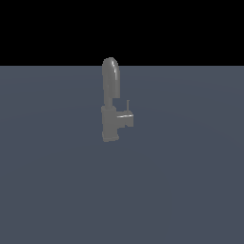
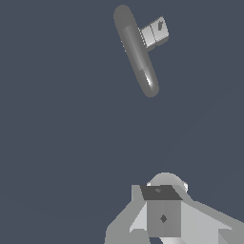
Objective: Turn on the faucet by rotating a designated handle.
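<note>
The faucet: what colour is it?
Plain grey all over the faucet, handle included; clearest in the exterior view.

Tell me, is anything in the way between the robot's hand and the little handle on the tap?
Nothing visible blocks it. In the wrist view, only bare floor lies between the gripper and the faucet. The handle sits on the faucet's side, free and untouched. I cannot tell how the jaws stand.

Flat, uniform slate-blue floor from 3 through 6 to 9 o'clock; featureless black backdrop at 12 o'clock.
</note>
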`<state>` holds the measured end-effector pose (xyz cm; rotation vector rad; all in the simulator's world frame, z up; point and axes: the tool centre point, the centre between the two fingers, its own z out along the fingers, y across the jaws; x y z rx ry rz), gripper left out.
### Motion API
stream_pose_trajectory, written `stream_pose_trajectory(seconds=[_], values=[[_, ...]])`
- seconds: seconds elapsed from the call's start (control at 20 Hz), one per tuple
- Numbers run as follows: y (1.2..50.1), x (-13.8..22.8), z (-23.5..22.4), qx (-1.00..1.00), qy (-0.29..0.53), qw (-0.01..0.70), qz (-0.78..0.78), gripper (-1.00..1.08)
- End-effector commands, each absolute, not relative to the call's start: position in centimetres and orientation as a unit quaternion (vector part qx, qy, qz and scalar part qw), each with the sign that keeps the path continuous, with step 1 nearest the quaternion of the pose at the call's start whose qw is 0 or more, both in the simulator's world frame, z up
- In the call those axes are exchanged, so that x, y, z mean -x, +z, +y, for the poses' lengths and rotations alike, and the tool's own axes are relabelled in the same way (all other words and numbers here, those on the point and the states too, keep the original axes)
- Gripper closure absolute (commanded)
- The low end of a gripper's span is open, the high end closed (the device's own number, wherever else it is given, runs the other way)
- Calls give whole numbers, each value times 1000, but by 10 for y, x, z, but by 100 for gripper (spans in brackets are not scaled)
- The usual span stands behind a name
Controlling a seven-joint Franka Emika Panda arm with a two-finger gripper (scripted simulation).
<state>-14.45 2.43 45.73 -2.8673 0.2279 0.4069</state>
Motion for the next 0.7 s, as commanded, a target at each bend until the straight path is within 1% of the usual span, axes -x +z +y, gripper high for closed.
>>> stream_pose_trajectory(seconds=[0.0,0.65], values=[[452,130,24,974,157,131,93,108],[416,60,17,932,249,201,169,108]])
